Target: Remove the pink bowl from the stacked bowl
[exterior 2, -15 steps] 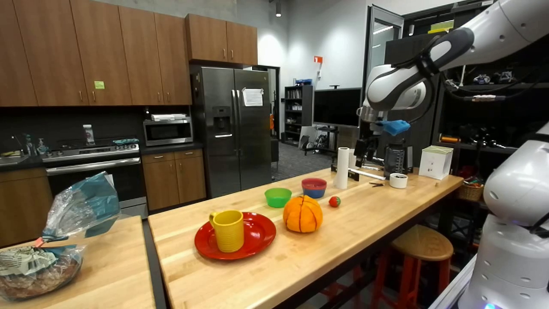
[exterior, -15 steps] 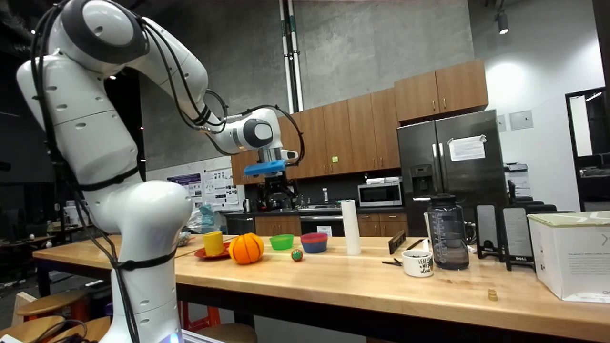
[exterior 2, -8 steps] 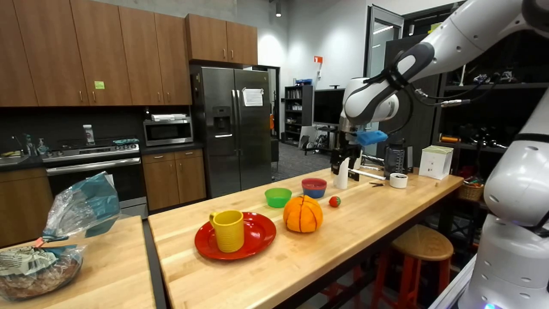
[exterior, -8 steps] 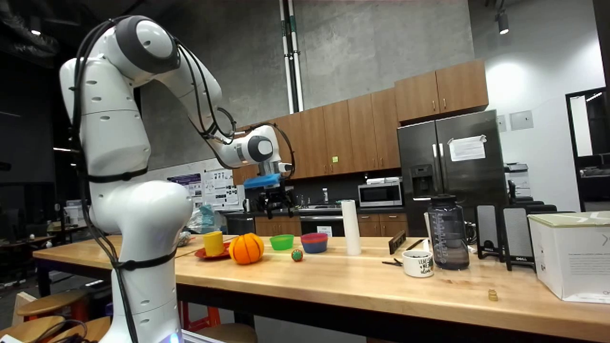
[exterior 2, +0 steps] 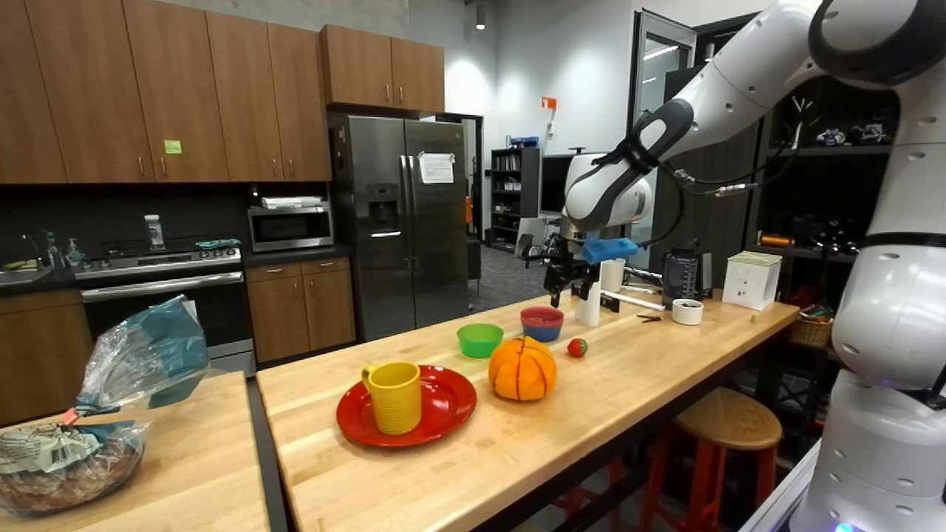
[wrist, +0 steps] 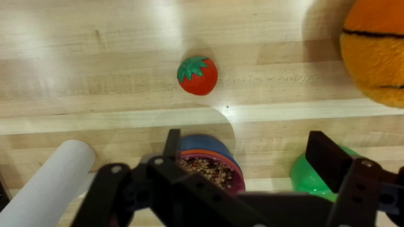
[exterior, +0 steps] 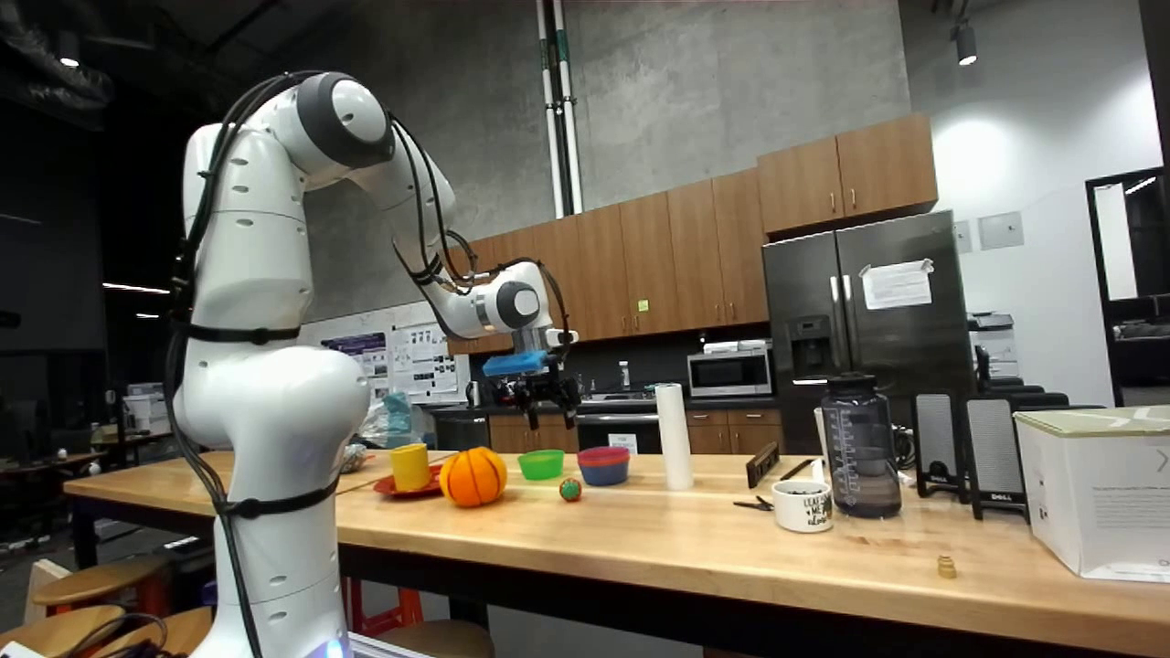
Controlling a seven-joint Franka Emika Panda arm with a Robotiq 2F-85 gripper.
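“One pink bowl (wrist: 239, 183) is sitting at the top of a stack (exterior 2: 542, 325), nested inside a blue bowl (wrist: 202, 142). An orange rim (wrist: 205, 151) is showing between them; the wrist view is leaving unclear whether it belongs to a third bowl.”

“Where on the tabletop (exterior 2: 473, 473) is the stack standing?”

“It is standing close to the long edge opposite the robot arm (exterior: 283, 393). Small beige and reddish bits (wrist: 205, 168) are lying in the pink bowl, and in the wrist view the tool (wrist: 245, 138) is hiding part of both.”

“And what is the tool doing?”

“It is hanging in the air near the stack, apart from it, and its fingers (wrist: 328, 162) are standing wide apart. In the wrist view one is overlapping the stack and the other is overlapping a green bowl (wrist: 303, 173).”

“What is standing around the stack?”

“The green bowl is standing just beside it, along the same long edge, and a white roll (exterior: 674, 437) is standing upright on the stack's other side. A red tomato-like ball (wrist: 202, 78) with a green top is lying between the stack and the arm's edge; a fuzzy orange pumpkin (exterior 2: 522, 369) is resting near the green bowl, closer to that edge.”

“And toward the short edges?”

“A yellow mug (exterior 2: 397, 403) is standing on a red plate (exterior 2: 452, 414) toward one, and a dark bottle (exterior: 857, 448) and a white box (exterior: 1088, 498) are standing toward the other.”
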